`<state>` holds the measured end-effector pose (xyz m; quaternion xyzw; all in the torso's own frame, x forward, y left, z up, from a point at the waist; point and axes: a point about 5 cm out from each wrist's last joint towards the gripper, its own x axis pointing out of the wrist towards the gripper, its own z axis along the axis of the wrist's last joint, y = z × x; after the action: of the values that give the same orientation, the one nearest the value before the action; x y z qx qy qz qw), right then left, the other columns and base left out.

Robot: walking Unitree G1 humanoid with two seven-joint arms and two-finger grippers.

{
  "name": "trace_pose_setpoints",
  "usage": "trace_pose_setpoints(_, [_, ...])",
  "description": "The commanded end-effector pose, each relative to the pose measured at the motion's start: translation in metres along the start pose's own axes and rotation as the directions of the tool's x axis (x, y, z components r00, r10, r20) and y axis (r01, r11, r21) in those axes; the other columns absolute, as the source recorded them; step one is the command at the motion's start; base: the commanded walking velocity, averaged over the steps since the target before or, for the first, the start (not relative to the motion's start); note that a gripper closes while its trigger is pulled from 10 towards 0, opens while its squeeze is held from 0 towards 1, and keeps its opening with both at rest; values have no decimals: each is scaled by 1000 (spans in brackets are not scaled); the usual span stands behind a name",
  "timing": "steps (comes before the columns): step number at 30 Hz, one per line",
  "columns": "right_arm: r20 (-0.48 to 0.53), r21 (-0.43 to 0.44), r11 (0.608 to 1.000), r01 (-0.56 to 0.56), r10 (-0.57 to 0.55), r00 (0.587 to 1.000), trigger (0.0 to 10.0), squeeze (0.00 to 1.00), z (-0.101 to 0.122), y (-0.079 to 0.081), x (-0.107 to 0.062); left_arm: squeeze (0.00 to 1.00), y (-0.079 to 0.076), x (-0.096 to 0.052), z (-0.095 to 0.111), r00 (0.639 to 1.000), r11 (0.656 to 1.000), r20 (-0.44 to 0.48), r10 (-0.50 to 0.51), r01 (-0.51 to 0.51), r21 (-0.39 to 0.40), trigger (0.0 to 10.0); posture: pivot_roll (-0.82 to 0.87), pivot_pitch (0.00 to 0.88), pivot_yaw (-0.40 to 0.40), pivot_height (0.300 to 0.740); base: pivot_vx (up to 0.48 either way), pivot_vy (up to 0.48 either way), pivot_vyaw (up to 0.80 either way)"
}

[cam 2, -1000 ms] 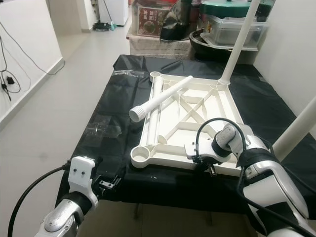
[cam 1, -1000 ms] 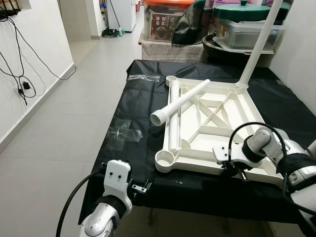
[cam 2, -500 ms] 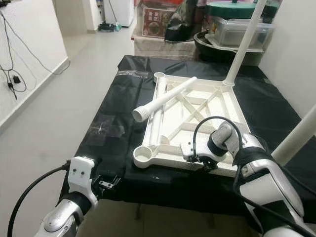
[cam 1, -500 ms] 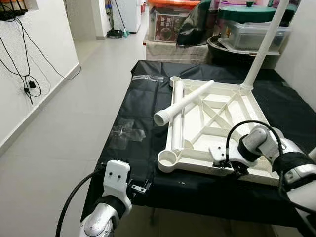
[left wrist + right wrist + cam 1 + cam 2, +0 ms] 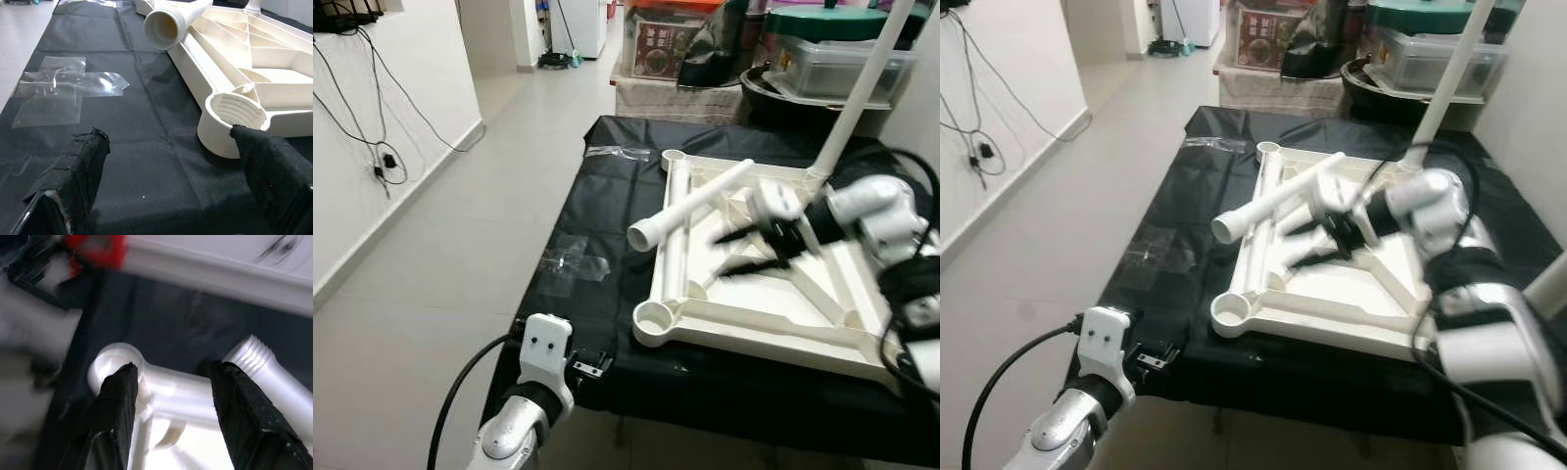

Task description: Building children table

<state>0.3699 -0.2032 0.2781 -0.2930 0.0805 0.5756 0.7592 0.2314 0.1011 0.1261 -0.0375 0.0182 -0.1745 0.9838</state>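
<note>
A white frame, the upturned children's tabletop, lies flat on a table covered with black cloth. Its near edge sits just inside the table's front edge, and its near-left corner socket opens upward. One leg stands upright in the far-right corner socket. A loose leg rests tilted across the frame's left rail, with its threaded open end overhanging the rail toward the table's left side.

The right tool hangs above the middle of the frame, motion-blurred, just beside the loose leg. Its two black fingers are spread apart with nothing between them. In the right wrist view the threaded end and a corner socket lie beyond the fingertips.

The left tool is low at the table's front-left corner, fingers apart and empty. One finger is just in front of the near-left socket; whether it touches cannot be told.

A clear plastic wrapper lies flat on the cloth left of the frame, and another lies near the far-left edge. A strip of bare cloth runs along the frame's left side. Open tiled floor stretches left of the table to a wall with hanging cables. Storage boxes crowd the far end.
</note>
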Motion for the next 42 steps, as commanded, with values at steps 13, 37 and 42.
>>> trace_pose_setpoints(13, [99,438,604,666,-769,632,10000,0,-24,-11,50,1000,8,11,19,998,1000,57,25,-25,-15,10000,152,0,-55,740,0,0,0])
trace_pose_setpoints(37, [61,535,366,761,-915,398,10000,0,-36,130,92,0,10,-6,25,991,990,103,88,-99,101,10000,161,0,-34,740,0,0,0])
trace_pose_setpoints(42, [47,519,359,776,-918,394,10000,0,-38,141,92,0,8,-10,18,992,988,80,102,-110,108,10000,158,0,-37,740,0,0,0])
